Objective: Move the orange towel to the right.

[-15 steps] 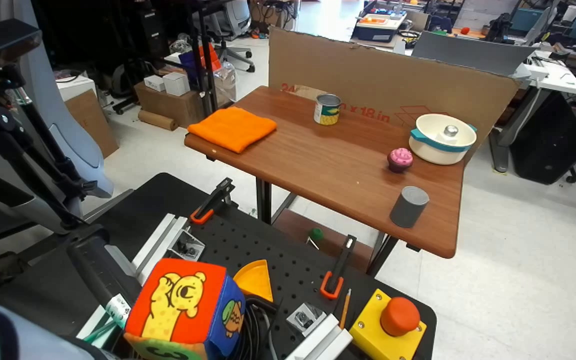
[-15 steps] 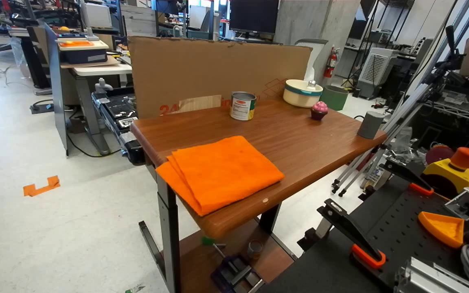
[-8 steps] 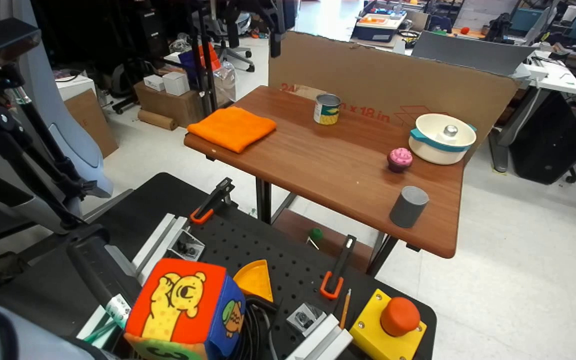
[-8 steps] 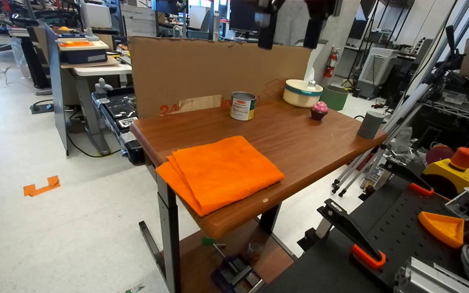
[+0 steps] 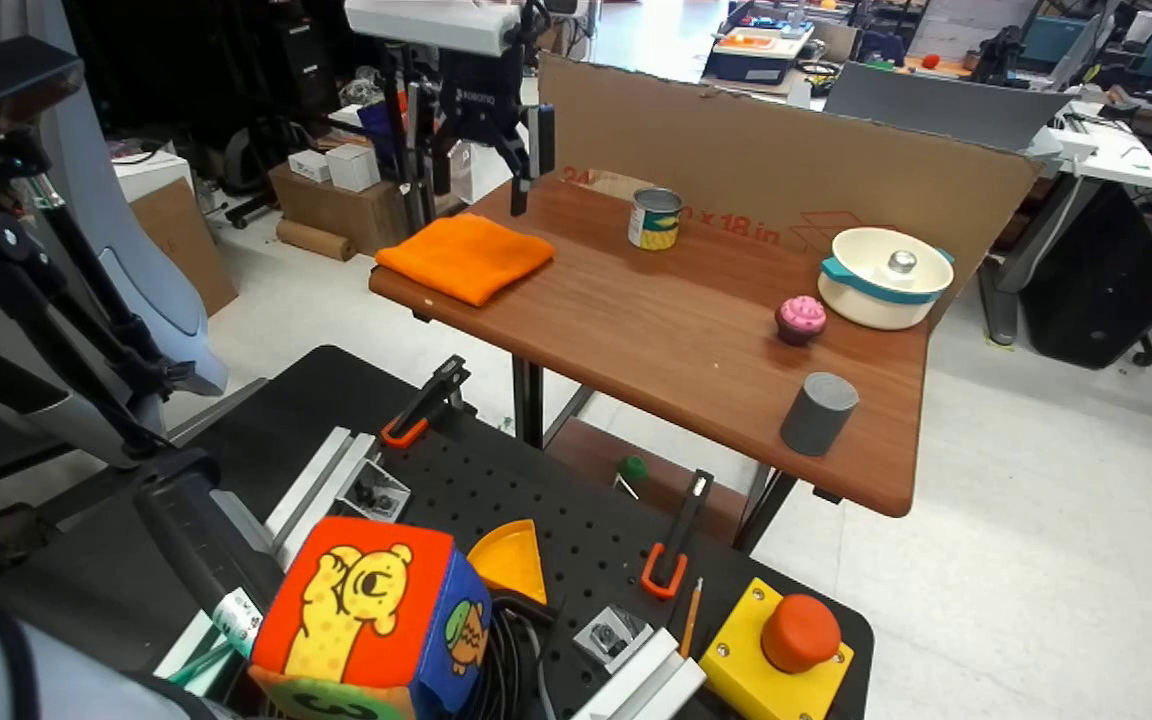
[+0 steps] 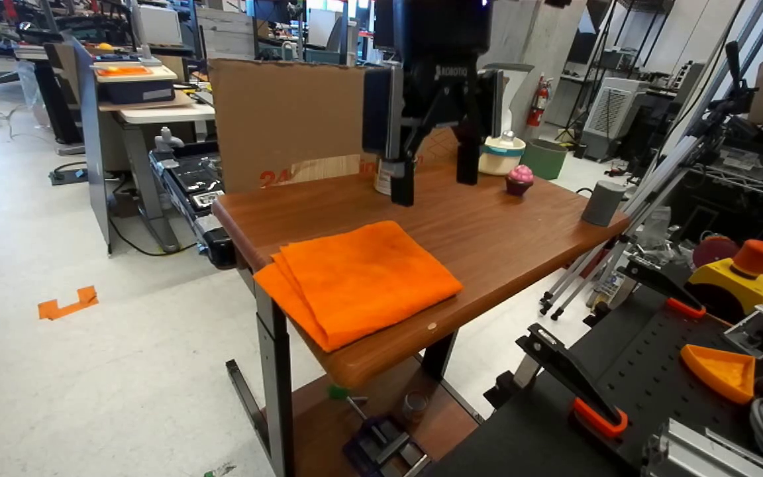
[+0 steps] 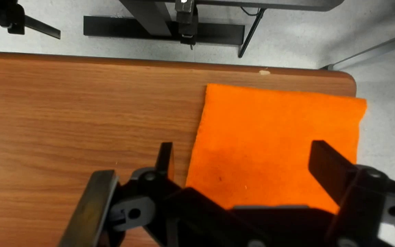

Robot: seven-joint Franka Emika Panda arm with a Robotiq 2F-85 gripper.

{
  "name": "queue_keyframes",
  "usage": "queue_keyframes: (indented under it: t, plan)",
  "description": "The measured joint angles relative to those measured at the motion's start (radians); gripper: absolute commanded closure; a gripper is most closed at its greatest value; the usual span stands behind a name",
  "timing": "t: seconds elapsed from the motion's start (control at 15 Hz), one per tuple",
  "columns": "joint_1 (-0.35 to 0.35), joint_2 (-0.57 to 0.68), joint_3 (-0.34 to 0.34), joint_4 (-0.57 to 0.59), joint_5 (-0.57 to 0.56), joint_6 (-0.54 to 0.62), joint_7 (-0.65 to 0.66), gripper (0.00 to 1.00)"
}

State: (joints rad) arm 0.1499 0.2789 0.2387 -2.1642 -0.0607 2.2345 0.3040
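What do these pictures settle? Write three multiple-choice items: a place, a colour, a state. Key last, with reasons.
1. Where does the orange towel lie?
A) on the floor
B) on the wooden table
C) in the pot

2. Which colour tops the cupcake?
A) pink
B) green
C) black

3. How does the gripper stand?
A) shut on the towel
B) shut on nothing
C) open

1 B: it rests there in both exterior views.
2 A: pink shows in both exterior views.
3 C: its fingers stand wide apart in the wrist view.
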Motion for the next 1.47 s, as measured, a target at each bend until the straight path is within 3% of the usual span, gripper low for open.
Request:
queue_keyframes:
  t: [0.47, 1.07, 1.47]
  plan:
    - [0.041, 0.114, -0.005, 0.041, 0.053, 0.028, -0.038, 0.00]
    - [0.042, 0.275, -0.016, 0.162, 0.106, 0.102, -0.088, 0.00]
    - [0.049, 0.350, -0.077, 0.243, 0.106, 0.102, -0.061, 0.00]
